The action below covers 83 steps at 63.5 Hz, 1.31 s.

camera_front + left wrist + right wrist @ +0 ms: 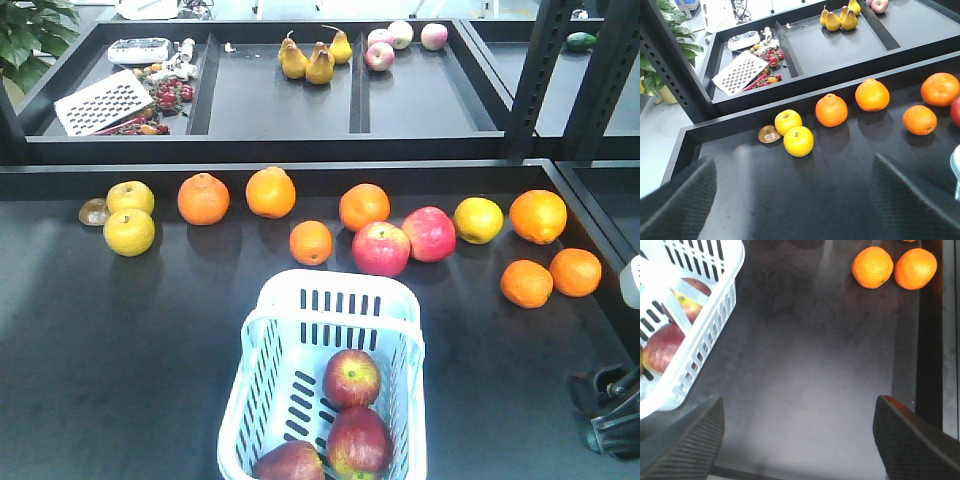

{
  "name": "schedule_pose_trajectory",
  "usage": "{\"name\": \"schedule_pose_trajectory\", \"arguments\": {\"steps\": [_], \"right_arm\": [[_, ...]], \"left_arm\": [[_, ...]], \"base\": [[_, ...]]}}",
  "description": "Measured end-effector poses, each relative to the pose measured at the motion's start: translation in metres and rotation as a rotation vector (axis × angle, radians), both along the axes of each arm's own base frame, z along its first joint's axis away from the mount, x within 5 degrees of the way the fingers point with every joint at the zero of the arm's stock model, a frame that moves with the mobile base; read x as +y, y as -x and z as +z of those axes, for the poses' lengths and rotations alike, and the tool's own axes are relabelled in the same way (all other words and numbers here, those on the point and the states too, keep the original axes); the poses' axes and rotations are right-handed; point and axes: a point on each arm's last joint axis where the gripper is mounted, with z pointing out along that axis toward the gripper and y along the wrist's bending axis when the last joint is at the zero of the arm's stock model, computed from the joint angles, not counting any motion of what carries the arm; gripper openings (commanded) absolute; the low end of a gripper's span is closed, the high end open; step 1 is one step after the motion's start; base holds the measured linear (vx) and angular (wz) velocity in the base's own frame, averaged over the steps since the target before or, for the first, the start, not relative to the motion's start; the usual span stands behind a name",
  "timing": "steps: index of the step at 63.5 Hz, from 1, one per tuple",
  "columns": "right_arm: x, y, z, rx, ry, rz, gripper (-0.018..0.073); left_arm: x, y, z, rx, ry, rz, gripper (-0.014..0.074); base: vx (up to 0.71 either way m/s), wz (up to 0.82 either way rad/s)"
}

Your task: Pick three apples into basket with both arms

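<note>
Three dark red apples lie inside the pale blue-white basket [335, 290] at the front middle of the table: one [351, 378] in the middle, one [358, 440] below it, one [288, 462] at the lower left. My right gripper [800, 405] is open over bare table to the right of the basket [710, 315], with nothing between its fingers; two of the apples [662, 347] show through the basket's side. My left gripper [794, 165] is open and empty over bare table left of the basket, near two yellow apples [798, 141].
Two lighter pink-red apples [381, 249] and several oranges [271, 192] lie in a row behind the basket, two more oranges [872, 267] at the right. Pears [319, 64] sit on the raised back shelf. A black post [535, 70] stands at the right. The table's raised rim [930, 340] runs along the right.
</note>
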Motion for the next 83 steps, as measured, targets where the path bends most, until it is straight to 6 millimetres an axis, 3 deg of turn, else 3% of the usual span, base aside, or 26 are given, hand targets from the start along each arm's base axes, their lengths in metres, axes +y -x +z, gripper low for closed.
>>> {"name": "schedule_pose_trajectory", "arguments": {"steps": [45,63,83], "right_arm": [[0.000,-0.005,0.001,-0.029,-0.017,-0.009,0.0575],[-0.029,-0.028,-0.006,0.010,-0.064,-0.149,0.0575],[-0.052,-0.027,-0.001,-0.022,-0.168,-0.160,0.0575]], "left_arm": [[0.000,0.000,0.000,0.000,0.000,0.000,0.0590],[0.000,0.000,0.000,0.000,0.000,0.000,0.0590],[0.000,0.000,0.000,0.000,0.000,0.000,0.0590]], "base": [[0.00,0.00],[0.00,0.00],[0.00,0.00]]}}
